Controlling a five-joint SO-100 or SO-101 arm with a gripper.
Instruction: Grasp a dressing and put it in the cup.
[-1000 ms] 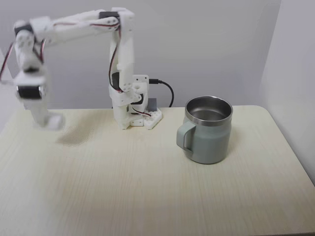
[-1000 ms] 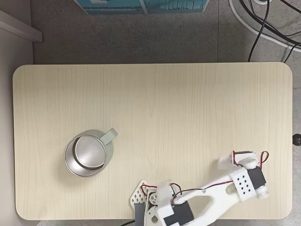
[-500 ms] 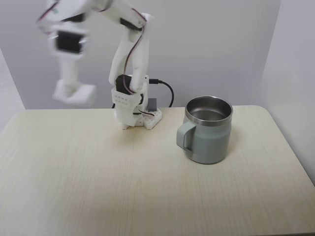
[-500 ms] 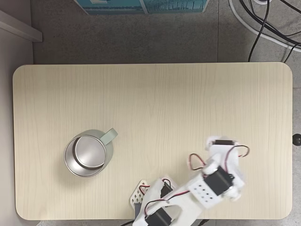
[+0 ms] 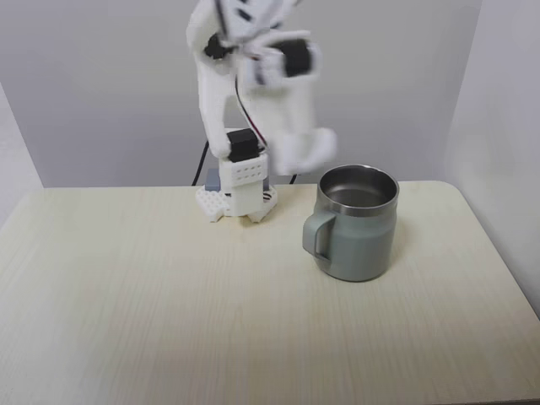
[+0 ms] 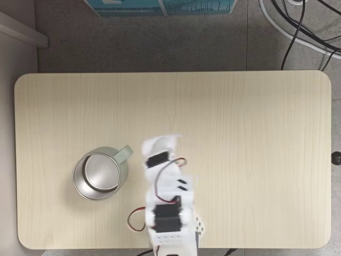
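Blurred gripper up in the air just left of and above the cup in the side view, grip state unreadable, dressing not discernible

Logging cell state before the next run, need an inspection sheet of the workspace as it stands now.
Surface: pale wood table, rounded corners, bare apart from the cup and the arm base.
Cup: green mug upright, handle toward the arm in the top-down fixed view; steel inside looks bare.
Dressing: not made out; motion blur hides what the tool carries, if anything.
Clutter: nothing seen on the table.
Tool: blurred, raised, beside the cup rim, not over it; open or shut cannot be told.
Cables: red and black leads along the arm; black and white cables on the floor.
Surroundings: grey floor, teal box beyond the far edge, plain walls.
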